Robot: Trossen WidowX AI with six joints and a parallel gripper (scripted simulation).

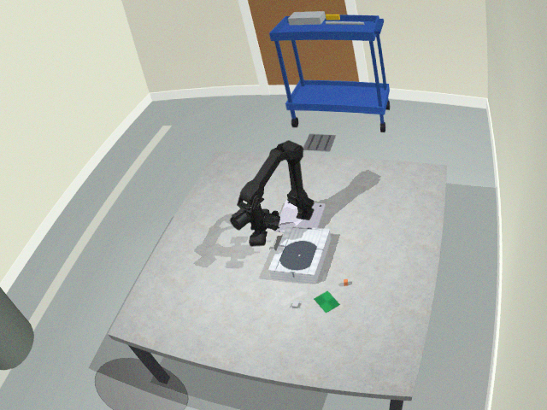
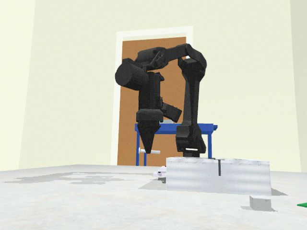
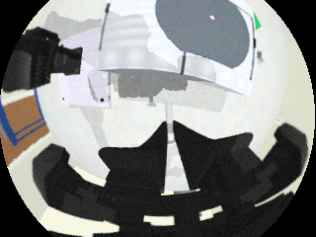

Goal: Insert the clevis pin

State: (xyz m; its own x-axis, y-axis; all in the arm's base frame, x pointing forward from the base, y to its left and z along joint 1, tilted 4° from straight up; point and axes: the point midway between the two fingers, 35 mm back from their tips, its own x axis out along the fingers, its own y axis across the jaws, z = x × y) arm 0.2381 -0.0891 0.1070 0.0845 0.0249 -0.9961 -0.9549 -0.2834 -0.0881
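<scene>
Since the pin has to go in head-up, the gripper (image 1: pixel 275 228) (image 2: pixel 148 152) (image 3: pixel 169 124) at left, pinched narrow on the steel pin (image 1: pixel 285 224) (image 2: pixel 156 152) (image 3: pixel 170 115), probably needs to tip it upright: it's sideways in the air, head leftmost in the exterior view. Right of that sits the tray (image 1: pixel 299 278) (image 2: pixel 193 177) (image 3: pixel 128 54), supporting the flat disc (image 1: pixel 297 260) (image 3: pixel 197 30), presumably so both holes can line up.

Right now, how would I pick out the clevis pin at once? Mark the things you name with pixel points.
Find the black arm (image 1: pixel 288 152) (image 2: pixel 195 64) over the table, then follow it down to its pincer (image 1: pixel 276 224) (image 2: pixel 148 151) (image 3: pixel 169 129). The pale rod clamped there, lying crosswise, is the pin (image 2: pixel 155 152) (image 3: pixel 169 111), the only thing held above the table (image 1: pixel 212 318) (image 2: pixel 74 208).
</scene>
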